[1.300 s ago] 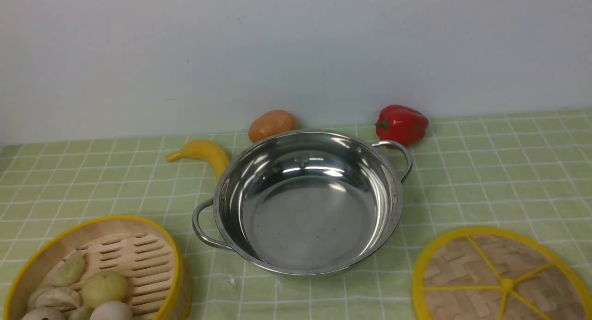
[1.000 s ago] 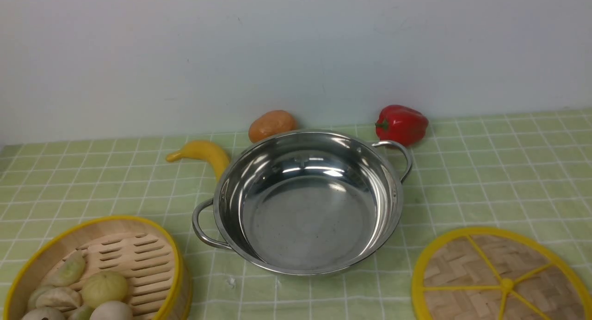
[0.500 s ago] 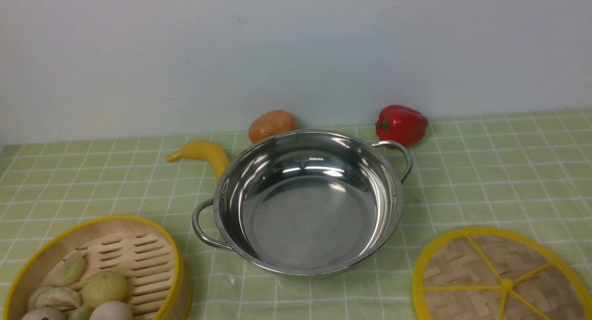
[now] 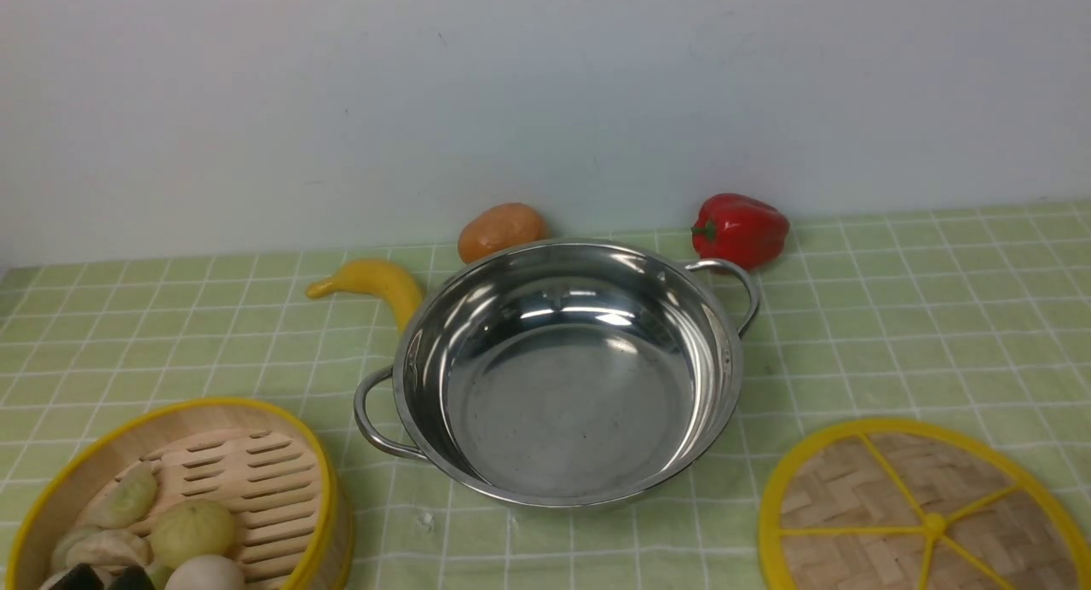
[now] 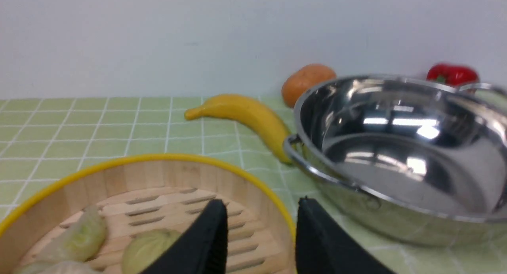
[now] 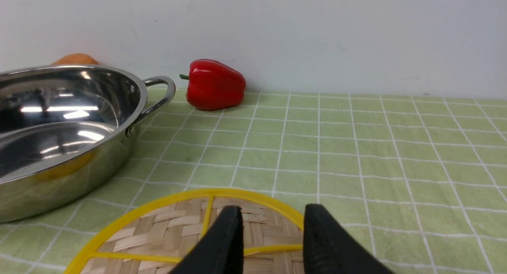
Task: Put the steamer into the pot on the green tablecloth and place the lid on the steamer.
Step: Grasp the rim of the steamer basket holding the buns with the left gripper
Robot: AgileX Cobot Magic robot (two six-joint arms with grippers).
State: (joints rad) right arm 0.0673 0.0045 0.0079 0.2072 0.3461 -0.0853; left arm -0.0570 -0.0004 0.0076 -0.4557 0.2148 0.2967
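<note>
Front view — shiny steel pot [image 4: 562, 377], woven lid [image 4: 920, 513]

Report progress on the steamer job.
Done: nothing yet; the pot sits empty on the green tablecloth. In hand: the left gripper is open, well above the steamer; the right gripper is open over the lid. Left: grip, steamer into pot, lid on top.
</note>
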